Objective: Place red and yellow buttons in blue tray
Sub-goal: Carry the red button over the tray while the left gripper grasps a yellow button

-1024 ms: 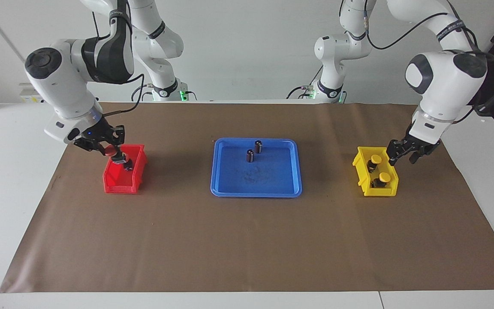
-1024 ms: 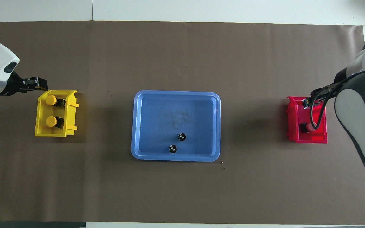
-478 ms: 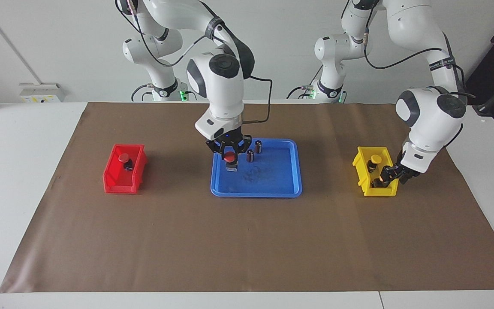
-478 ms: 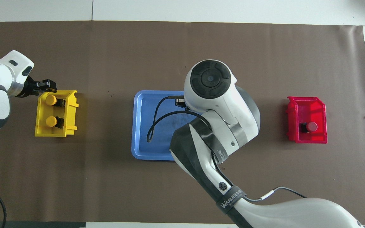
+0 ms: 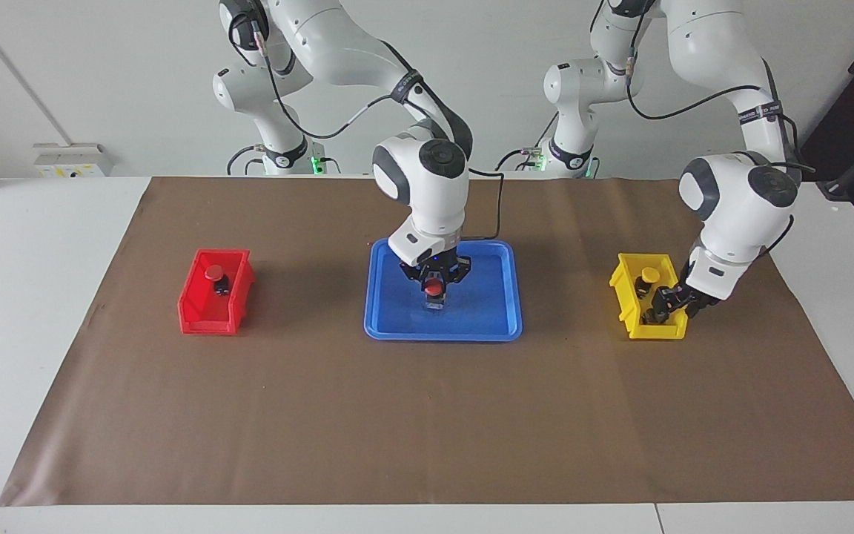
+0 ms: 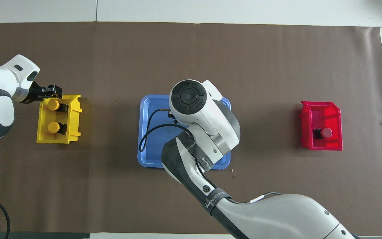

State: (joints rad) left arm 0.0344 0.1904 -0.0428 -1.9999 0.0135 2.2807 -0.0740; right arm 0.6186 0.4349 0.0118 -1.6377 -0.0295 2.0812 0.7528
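1. The blue tray (image 5: 390, 326) sits mid-surface; the right end effector (image 5: 435, 284) hangs over its floor, clamped on a red button (image 5: 435, 288).
2. The red bin (image 5: 197, 315), toward the right arm's end, holds the other red button (image 5: 213, 273).
3. The yellow bin (image 6: 42, 132), toward the left arm's end, holds two yellow buttons (image 6: 53, 126).
4. The left end effector (image 5: 663, 302) is at the yellow bin's rim; whether it grips anything I cannot tell.
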